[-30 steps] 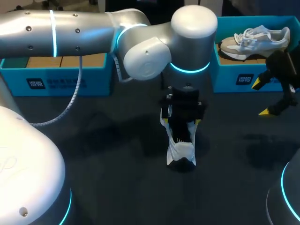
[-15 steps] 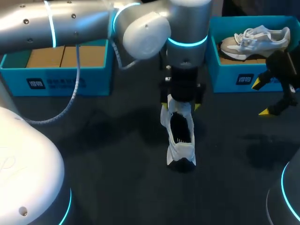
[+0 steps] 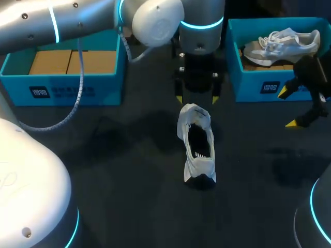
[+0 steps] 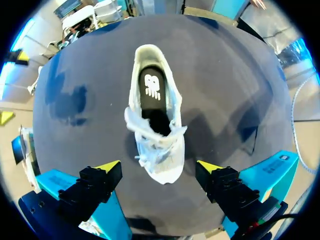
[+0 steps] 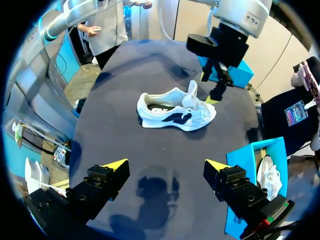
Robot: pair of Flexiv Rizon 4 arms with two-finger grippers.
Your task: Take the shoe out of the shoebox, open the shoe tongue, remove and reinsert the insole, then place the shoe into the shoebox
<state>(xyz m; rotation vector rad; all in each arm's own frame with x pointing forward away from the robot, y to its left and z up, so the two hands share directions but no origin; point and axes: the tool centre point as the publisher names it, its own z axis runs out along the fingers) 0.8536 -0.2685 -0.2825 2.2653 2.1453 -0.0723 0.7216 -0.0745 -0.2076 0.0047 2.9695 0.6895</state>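
Shoe [image 3: 196,144] upright in middle of table [image 3: 119,175], toe twd far edge. L gripper [image 3: 197,98] just past toe, above it, fingers spread wide, not touching it. R gripper [image 3: 287,108] nr right edge, fingers spread too, apart from shoe. Both wrist cams: black insole [image 4: 151,90] inside. R wrist cam only: tongue [image 5: 191,92] standing up. Head and R wrist cams: 2nd shoe [image 3: 282,44] in shoebox [image 3: 253,85], far right corner.

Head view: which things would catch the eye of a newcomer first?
A white shoe lies alone in the middle of the dark table, its tongue pulled up. The big silver left arm hangs just beyond its toe, jaws open and empty. A second shoe lies in the blue shoebox at far right.
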